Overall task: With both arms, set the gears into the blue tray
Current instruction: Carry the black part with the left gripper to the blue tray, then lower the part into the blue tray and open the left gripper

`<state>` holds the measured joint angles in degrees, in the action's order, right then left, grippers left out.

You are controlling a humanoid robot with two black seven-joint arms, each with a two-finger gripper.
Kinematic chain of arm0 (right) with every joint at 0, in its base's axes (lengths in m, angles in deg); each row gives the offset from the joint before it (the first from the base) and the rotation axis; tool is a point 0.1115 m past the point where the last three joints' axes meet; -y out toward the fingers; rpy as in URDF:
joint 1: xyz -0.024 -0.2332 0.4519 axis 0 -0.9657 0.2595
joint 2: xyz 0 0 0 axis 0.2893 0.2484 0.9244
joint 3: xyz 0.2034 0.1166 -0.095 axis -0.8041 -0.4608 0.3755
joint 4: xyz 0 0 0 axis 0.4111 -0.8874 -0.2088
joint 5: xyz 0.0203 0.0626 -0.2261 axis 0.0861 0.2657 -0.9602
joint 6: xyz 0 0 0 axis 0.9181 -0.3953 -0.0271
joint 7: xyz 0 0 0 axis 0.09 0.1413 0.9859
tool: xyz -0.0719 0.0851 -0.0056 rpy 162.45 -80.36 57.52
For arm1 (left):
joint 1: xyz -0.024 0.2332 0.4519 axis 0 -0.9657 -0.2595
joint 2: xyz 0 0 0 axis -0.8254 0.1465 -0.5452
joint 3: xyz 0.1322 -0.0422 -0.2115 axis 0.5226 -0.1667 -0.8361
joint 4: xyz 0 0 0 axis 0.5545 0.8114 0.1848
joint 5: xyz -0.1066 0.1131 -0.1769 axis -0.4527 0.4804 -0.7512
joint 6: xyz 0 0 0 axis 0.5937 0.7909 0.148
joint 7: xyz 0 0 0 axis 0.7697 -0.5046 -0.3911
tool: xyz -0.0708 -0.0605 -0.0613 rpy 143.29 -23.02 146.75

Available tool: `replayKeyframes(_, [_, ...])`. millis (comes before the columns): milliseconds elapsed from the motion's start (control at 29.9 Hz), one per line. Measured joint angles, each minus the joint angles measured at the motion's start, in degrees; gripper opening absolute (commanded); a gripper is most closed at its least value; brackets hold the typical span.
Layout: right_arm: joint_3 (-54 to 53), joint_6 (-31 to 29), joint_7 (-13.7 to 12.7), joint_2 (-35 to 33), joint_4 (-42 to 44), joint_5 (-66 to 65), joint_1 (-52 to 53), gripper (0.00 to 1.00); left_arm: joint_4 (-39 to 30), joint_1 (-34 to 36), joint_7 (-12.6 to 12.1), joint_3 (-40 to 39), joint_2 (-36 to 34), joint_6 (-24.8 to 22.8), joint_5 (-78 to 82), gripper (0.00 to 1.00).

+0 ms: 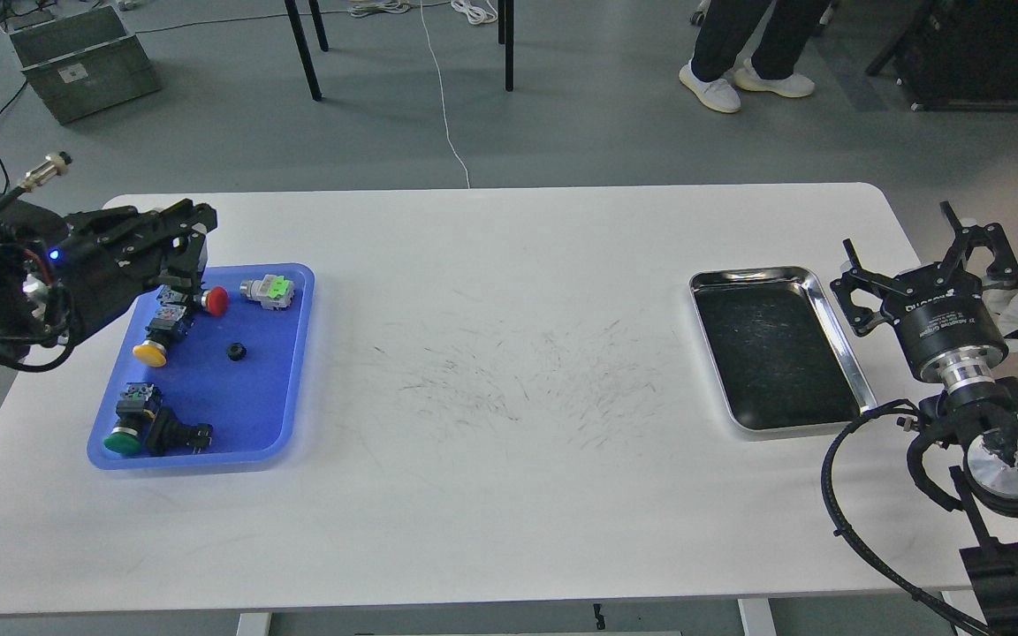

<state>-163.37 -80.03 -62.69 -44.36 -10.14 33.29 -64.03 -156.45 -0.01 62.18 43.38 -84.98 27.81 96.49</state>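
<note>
One small black gear [235, 352] lies in the middle of the blue tray [208, 397] at the table's left. My left gripper [189, 240] hovers over the tray's far left corner, above the red-capped switch. Its dark fingers overlap, so I cannot tell if they are apart or hold anything. My right gripper [924, 258] stands at the table's right edge, beside the steel tray, with its fingers spread wide and nothing between them.
The blue tray also holds a red-capped switch [216, 301], a yellow-capped one [148, 353], a green-capped one [123, 440], a grey-green switch [268, 290] and a black part [178, 433]. A shiny steel tray [838, 329] lies at the right, with nothing in it.
</note>
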Motion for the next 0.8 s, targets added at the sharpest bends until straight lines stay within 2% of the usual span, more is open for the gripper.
replayKeyframes(100, [0.1, 0.0, 0.1, 0.0, 0.0, 0.0, 0.0, 0.97, 0.1, -6.0, 0.7, 0.0, -0.7, 2.7, -1.5, 0.04])
replayKeyframes(201, [0.1, 0.0, 0.1, -0.1, 0.2, -0.1, 0.0, 0.96, 0.3, -9.1, 0.8, -0.2, 0.3, 3.6, -2.2, 0.04])
replayKeyframes(502, [0.8, 0.1, 0.2, -2.2, 0.4, -0.2, 0.0, 0.96, 8.8, -11.3, 0.6, 0.3, 11.2, 3.6, -1.6, 0.04])
replayKeyframes(803, [0.8, 0.1, 0.2, -2.5, 0.3, 0.0, -0.5, 0.96, 15.5, -12.9, 1.0, 0.5, 15.1, 3.5, -1.5, 0.06])
